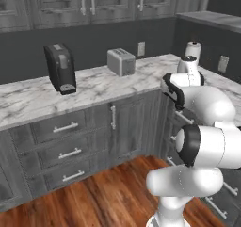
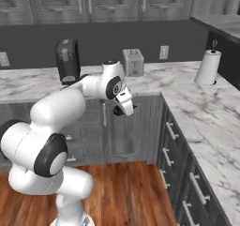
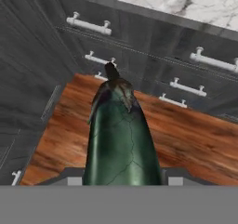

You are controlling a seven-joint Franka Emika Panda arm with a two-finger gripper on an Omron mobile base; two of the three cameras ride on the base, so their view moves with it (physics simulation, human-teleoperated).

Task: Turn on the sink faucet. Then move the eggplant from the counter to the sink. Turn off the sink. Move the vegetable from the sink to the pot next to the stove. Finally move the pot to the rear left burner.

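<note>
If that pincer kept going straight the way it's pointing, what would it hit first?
Probably the wood floor, near the foot of the drawers. The pincer points down over it, the eggplant it holds leading. Depth is hard to judge.

Eggplant [image 3: 122, 139] base and fingertips (probably gripping it) behind the bottom band

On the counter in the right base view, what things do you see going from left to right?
Coffee machine → toaster → paper towel roll.
</note>
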